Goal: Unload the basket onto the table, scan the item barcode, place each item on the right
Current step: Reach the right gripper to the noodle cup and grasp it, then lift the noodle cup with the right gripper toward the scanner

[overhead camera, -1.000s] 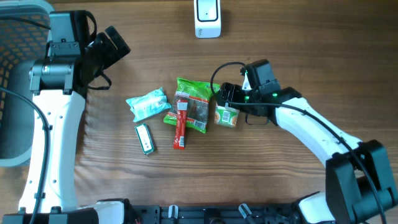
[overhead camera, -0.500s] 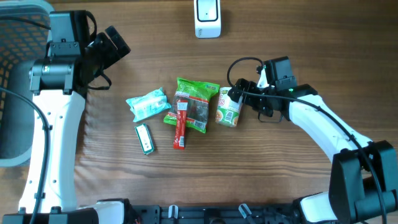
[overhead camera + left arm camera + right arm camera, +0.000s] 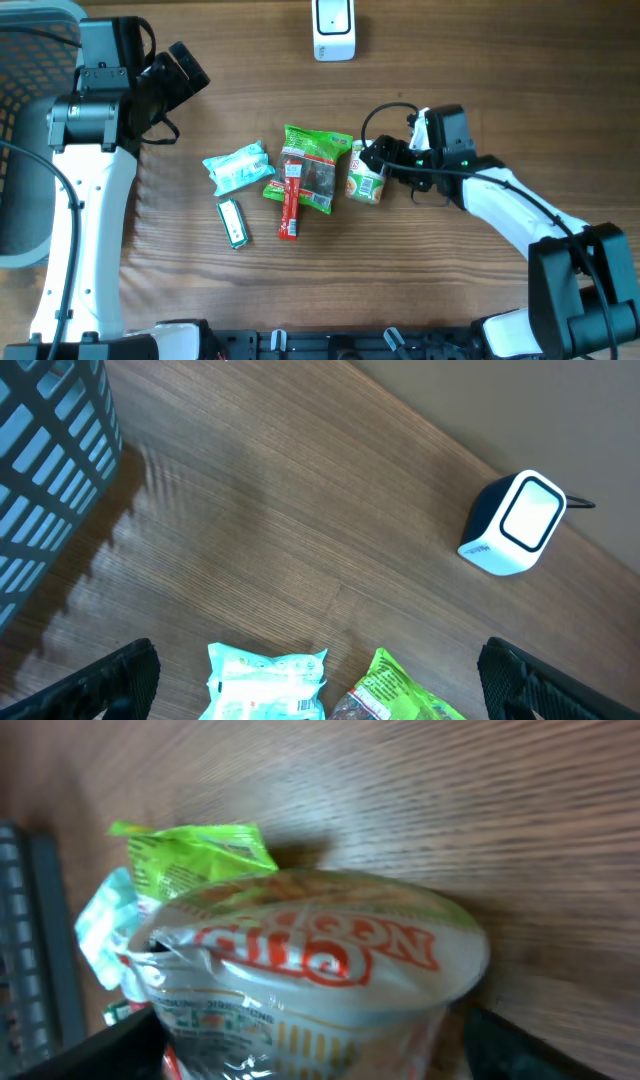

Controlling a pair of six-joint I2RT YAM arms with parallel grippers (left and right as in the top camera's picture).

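Task item: noodle cup [image 3: 366, 178], apparently on its side on the table [image 3: 480, 80], at the right end of the row of goods, just beside the green bag [image 3: 315, 165].
Right claw [image 3: 380, 160]: at the cup. In the wrist view its fingers [image 3: 120, 1050] sit wide apart in the two lower corners with the cup between them. Whether the pads touch the cup yet, I cannot tell; nothing is lifted.
Left claw [image 3: 188, 72]: spread fully, empty, up near the basket [image 3: 20, 150], well apart from every item.
Direction, cup from right claw: directly ahead of the fingers, on the side toward the table centre.
Cup long axis: in the overhead view it runs roughly from the near edge toward the far edge, across the line of the claw's approach, so the fingers span the cup's short width.
Nearer arm: right, clearly.
Scanner [image 3: 333, 28]: far edge of the table, beyond the cup and a little toward the left arm's side.
Barcode: visible on the cup's side in the overhead view.
Judgement: closing on the cup is the step in hand; lift, carry to the scanner and turn the label come next.
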